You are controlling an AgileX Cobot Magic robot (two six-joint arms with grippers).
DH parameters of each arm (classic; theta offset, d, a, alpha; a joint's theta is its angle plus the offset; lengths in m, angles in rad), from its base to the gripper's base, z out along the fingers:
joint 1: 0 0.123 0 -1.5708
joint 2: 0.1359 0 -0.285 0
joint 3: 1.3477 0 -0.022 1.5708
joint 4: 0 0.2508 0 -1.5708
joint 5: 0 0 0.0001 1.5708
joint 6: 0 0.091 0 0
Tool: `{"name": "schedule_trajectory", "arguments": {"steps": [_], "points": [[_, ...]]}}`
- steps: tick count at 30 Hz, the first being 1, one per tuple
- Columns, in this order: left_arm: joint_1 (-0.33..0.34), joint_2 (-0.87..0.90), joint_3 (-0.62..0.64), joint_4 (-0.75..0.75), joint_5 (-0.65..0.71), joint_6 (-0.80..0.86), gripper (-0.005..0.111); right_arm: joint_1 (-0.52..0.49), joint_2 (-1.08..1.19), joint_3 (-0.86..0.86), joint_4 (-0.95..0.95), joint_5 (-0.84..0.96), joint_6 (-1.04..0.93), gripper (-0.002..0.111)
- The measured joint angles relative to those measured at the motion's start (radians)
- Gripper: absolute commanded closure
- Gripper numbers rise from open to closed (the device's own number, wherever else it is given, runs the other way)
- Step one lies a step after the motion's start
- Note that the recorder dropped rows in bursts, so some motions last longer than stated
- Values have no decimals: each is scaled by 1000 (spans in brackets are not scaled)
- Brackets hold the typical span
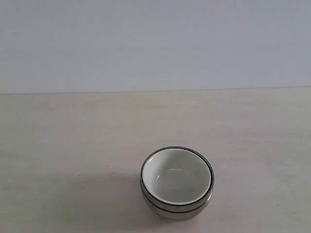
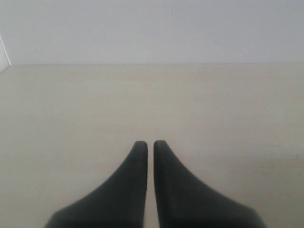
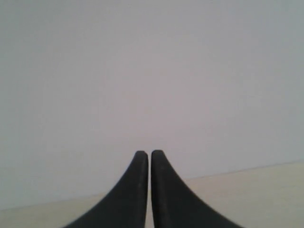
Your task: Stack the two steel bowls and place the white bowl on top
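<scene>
Pale, wood-grained tabletop runs back to a plain grey-white wall. On it stands one stack: two round, shiny steel bowls nested one inside the other, with the round, shallow, glossy off-white bowl seated inside the upper one, upright and level as far as can be seen.

Left claw: tips nearly touching, nothing between them, only tabletop ahead of it. Right claw: tips likewise drawn together, empty, facing the wall. The stack lies ahead of neither claw and shows in neither wrist view.

Assessment: all three bowls sit in the required order; nothing appears left to do beyond parking the arms.
</scene>
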Motion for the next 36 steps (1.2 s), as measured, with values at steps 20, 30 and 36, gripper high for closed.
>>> {"name": "schedule_trajectory", "arguments": {"steps": [20,30,36], "points": [[0,0,0,0,0,0,103,0,0,44,0,217,-137,108],[0,0,0,0,0,0,103,0,0,44,0,239,-195,108],[0,0,0,0,0,0,103,0,0,44,0,251,-246,108]]}}
